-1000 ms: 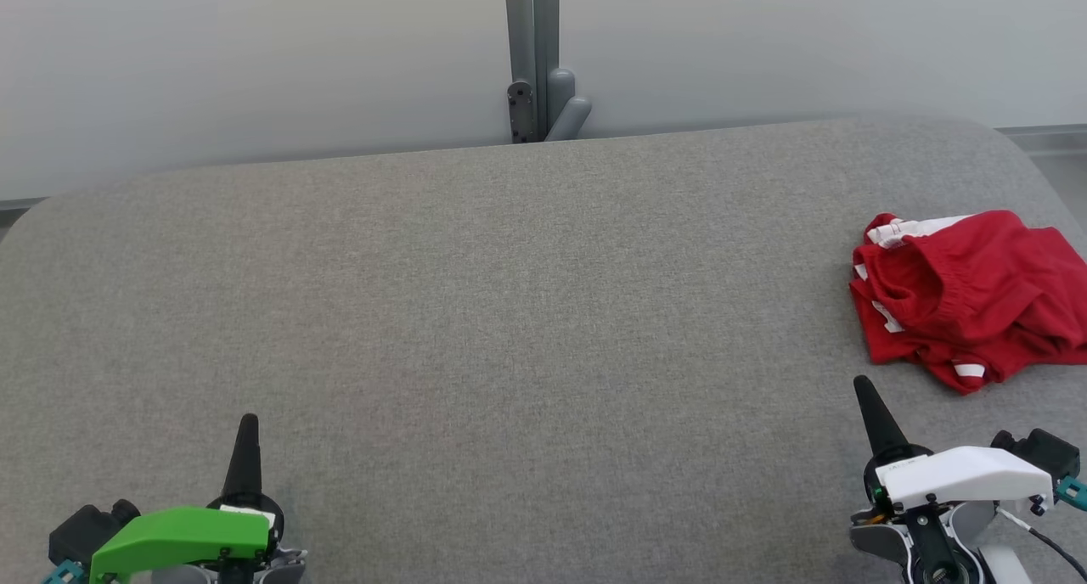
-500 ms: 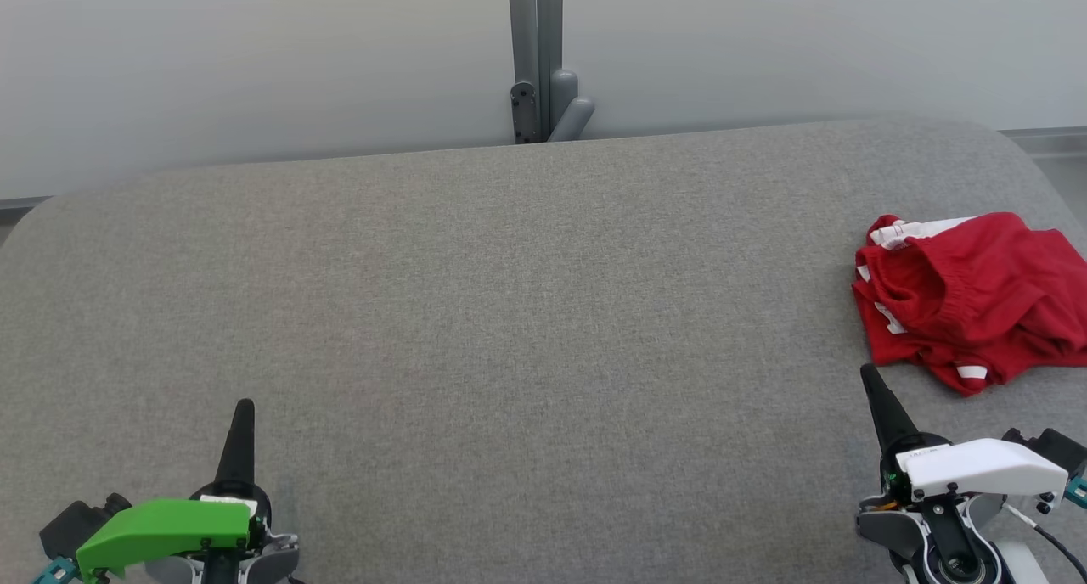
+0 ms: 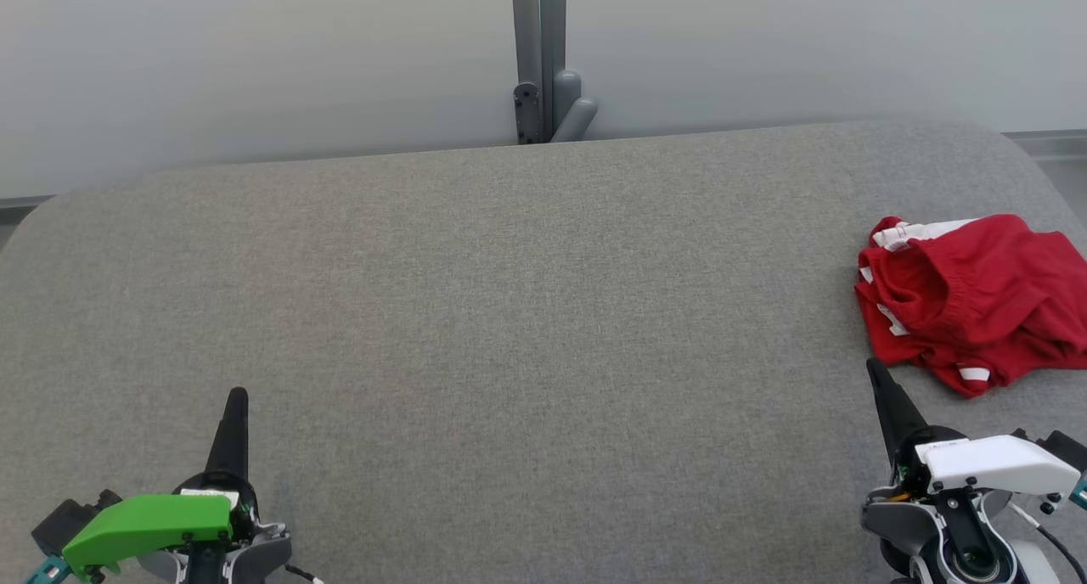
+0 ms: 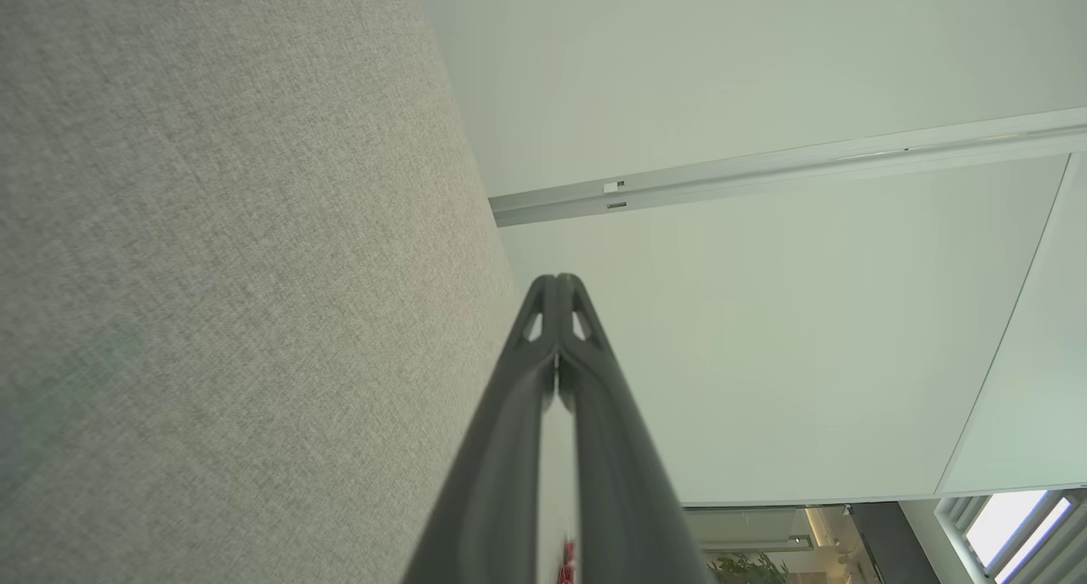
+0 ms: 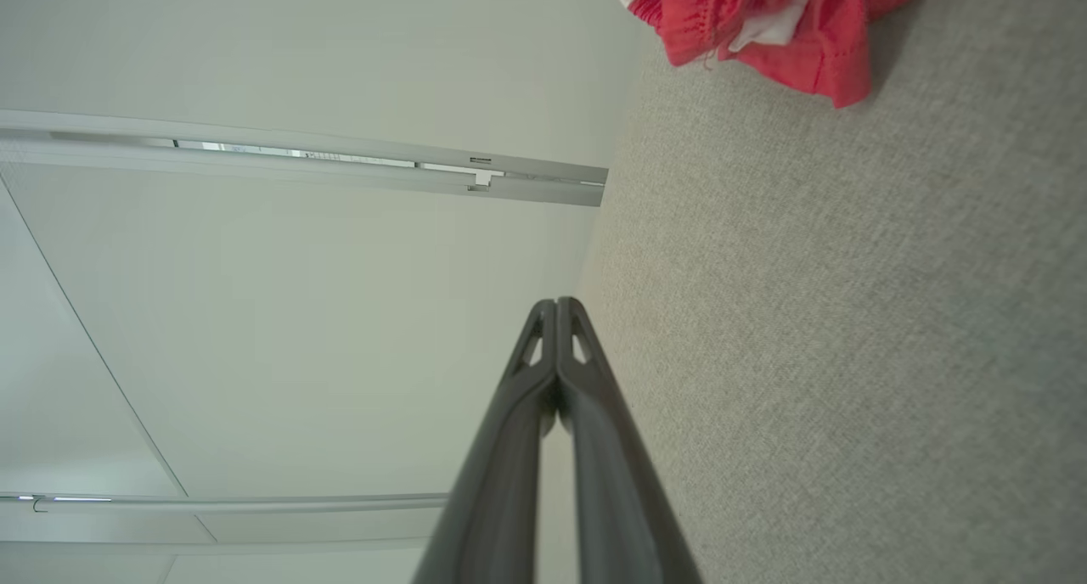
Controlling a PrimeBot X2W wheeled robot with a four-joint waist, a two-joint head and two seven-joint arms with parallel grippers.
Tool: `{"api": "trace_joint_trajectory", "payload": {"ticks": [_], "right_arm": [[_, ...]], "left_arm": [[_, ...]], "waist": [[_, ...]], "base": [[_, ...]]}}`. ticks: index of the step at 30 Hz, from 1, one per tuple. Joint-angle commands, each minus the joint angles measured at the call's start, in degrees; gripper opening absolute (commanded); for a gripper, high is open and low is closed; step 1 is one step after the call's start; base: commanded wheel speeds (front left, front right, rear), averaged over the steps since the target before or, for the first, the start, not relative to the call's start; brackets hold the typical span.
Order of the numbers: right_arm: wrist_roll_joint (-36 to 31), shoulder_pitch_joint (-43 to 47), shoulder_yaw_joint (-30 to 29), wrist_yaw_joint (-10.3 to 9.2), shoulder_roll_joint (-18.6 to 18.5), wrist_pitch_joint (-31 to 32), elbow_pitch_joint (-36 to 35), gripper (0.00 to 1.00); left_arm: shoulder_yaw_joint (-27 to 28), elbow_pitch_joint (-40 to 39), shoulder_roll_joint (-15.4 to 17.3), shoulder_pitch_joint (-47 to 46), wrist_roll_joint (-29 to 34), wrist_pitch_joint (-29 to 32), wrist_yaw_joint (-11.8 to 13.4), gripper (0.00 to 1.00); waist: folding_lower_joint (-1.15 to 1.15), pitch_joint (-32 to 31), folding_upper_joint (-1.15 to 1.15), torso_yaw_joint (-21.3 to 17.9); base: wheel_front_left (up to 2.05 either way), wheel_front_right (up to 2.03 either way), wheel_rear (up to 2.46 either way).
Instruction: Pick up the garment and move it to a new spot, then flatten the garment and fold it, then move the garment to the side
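garment crumpled at right end of bench | right tool closed, empty, near it, likely picker | left tool closed, empty

The garment is a red piece with white trim and a gathered elastic band (shorts, by the look). It lies crumpled in a loose heap, unfolded, on the grey fabric surface at its far right side.

**Office-Style Test Room**

Pale frosted partition panels in slim metal framing stood behind a grey fabric-covered table. Beyond one panel a potted plant and a bright window showed.
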Motion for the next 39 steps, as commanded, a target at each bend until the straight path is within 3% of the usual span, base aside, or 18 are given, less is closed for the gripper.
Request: {"api": "trace_joint_trajectory", "payload": {"ticks": [1, 23, 39], "right_arm": [[1.2, -0.9, -0.4, 0.03, -0.4, 0.4, -0.6, 0.0], [10.0, -1.1, -1.8, 0.02, -0.3, 2.8, -1.5, 0.0], [9.7, -1.0, -1.9, 0.02, -0.2, 2.8, -1.5, 0.0]], "left_arm": [[0.2, -0.6, 0.4, -1.2, -1.6, 0.4, -0.4, 0.0], [1.3, -1.6, 0.4, -1.6, -9.3, 2.5, -1.1, 0.0], [1.3, -1.6, 0.4, -1.6, -9.2, 2.4, -1.1, 0.0]], "waist": [[0.0, 0.0, 0.28, 0.0], [0.0, -0.1, 0.34, 0.4], [0.0, -0.1, 0.34, 0.4]], "base": [[0.0, 0.0, 0.0], [0.0, 0.0, 0.0], [0.0, 0.0, 0.0]]}}
